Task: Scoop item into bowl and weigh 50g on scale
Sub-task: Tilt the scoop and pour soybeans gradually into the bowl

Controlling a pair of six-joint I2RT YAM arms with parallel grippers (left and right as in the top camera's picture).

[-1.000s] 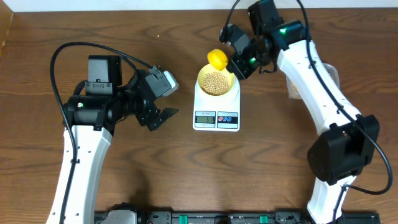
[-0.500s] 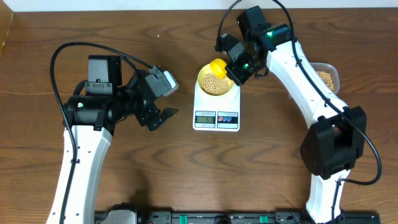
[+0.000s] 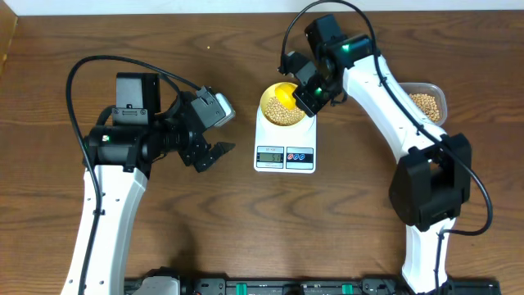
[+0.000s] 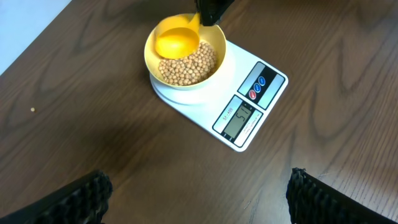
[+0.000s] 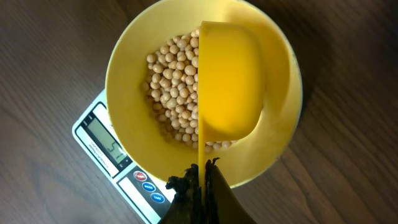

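Robot lab bench. Wood-grain table (image 3: 246, 238) carries white scale (image 3: 285, 154); left arm (image 3: 106, 213) and right arm (image 3: 405, 102) flank scale, black cables (image 3: 88, 60) looping off them; equipment rail (image 3: 270, 288) along table edge on scale's display side.

Beans (image 5: 169, 74) are tan, bowl (image 5: 122, 74) pale yellow, scoop (image 5: 230, 81) yellow, scale (image 4: 204, 118) white.

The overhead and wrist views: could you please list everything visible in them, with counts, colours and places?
beans: many, tan, in the bowl and in the tub
bowl: one, pale yellow, on the scale
scale: one, white, middle of the table
scoop: one, bright yellow, over the bowl, looks empty
tub: one, clear, right side of the table
table: one, dark brown wood, under everything
left end effector: one, black, open and empty, left of the scale
right end effector: one, black, shut on the scoop's handle
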